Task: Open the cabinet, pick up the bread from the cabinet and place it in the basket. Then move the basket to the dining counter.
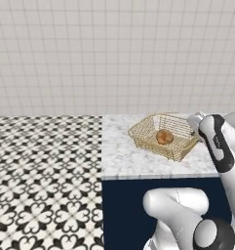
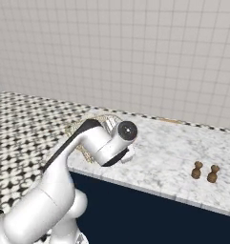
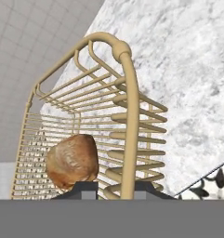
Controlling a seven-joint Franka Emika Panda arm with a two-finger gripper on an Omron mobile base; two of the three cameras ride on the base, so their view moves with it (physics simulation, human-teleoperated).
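Note:
The gold wire basket stands on the marble dining counter near its left end. The round golden-brown bread lies inside it. My gripper is at the basket's right side. In the hand view the basket's rim runs down between my two fingertips, with my gripper open around that wall and the bread just to its left. In the right base view my arm hides most of the basket. The cabinet is out of view.
Two small brown shakers stand on the dining counter to the right of the basket. A patterned black-and-white floor lies to the left of the counter. A tiled wall is behind.

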